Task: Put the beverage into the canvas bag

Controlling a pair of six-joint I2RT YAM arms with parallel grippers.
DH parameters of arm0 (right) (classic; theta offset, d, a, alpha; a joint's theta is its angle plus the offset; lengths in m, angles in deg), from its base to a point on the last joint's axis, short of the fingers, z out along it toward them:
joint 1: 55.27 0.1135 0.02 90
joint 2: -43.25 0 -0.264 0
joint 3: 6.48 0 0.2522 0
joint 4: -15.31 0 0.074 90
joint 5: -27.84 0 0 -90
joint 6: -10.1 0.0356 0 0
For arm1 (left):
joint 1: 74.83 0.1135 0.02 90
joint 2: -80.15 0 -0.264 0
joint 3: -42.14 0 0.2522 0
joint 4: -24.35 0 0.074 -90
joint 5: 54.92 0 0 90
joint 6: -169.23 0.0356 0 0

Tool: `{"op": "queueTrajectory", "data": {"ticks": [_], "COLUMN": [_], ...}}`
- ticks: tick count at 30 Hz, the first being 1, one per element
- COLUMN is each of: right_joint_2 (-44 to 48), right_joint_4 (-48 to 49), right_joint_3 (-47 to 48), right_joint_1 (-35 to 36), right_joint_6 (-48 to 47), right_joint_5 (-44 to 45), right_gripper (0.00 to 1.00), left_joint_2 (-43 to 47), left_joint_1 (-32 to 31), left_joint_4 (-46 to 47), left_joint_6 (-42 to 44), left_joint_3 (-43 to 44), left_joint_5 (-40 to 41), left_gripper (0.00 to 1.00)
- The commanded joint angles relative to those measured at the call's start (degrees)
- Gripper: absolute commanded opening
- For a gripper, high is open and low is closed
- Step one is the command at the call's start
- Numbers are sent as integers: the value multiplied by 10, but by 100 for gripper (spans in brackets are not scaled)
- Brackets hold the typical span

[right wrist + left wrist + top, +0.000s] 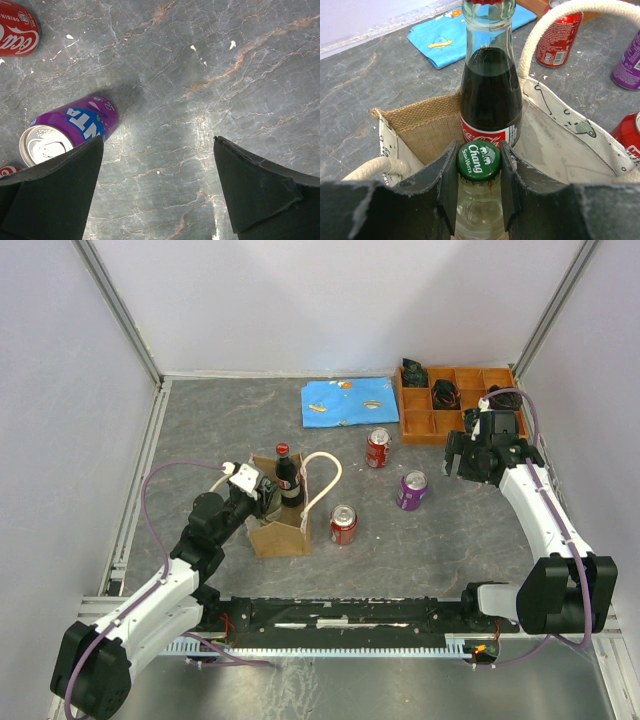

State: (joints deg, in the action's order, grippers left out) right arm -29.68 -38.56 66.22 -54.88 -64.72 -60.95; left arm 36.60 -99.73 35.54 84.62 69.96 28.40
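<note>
Left pincer (479, 148): closed narrow on the neck of a clear glass bottle with a green crown cap (478, 215). One dark finger pressed each side just under the cap, and the bottle stood upright. The pincer sat over the open mouth of the small tan burlap canvas bag with cream rope handles (420, 130). The bag's woven inner wall showed beyond the fingertips, and its pale printed panel to their right. The bottle's lower part was hidden below the fingers, so I could not tell how deep it sat.

Directly beyond the fingertips, touching or nearly touching the held cap, a dark cola glass bottle with a red cap (490, 95) stood upright inside the bag.

Right pincer (157, 145): spread wide, nothing between the fingers, held above the grey marbled tabletop (200, 75). It was well apart from the bag. A purple aluminium can (70, 125) stood just outside its left finger.

Count:
- Bottles: two, both at the bag.
- Cans: three, all upright on the tabletop outside the bag. These were the purple one plus two red aluminium cans, one (378, 448) farther and one (343, 524) nearer, beside the bag.
- Bags: one.
- One blue printed cloth (345, 402) lay flat at the far side.
- One orange compartmented tray (415, 423) sat past the right pincer.
</note>
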Motion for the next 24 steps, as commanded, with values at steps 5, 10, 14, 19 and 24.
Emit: {"op": "queueTrajectory", "data": {"ticks": [5,10,14,19,24], "right_joint_2": [-1,-3,-6,-15,-24], "right_joint_4": [-5,-6,-6,-10,-17], "right_joint_3": [34,34,37,50,65], "right_joint_1": [1,2,2,2,3], "right_joint_6": [7,12,17,18,15], "right_joint_5": [-7,-8,-11,-13,-12], "right_gripper": [99,99,99,99,99], "left_joint_2": [-18,-26,-30,-42,-44], "left_joint_1": [-3,-3,-3,-4,-6], "left_joint_4": [176,198,213,235,235], "left_joint_6": [13,11,14,10,8], "left_joint_3": [-9,-15,-15,-37,-50], "left_joint_5": [27,39,42,37,30], "left_gripper": [3,3,3,3,3]}}
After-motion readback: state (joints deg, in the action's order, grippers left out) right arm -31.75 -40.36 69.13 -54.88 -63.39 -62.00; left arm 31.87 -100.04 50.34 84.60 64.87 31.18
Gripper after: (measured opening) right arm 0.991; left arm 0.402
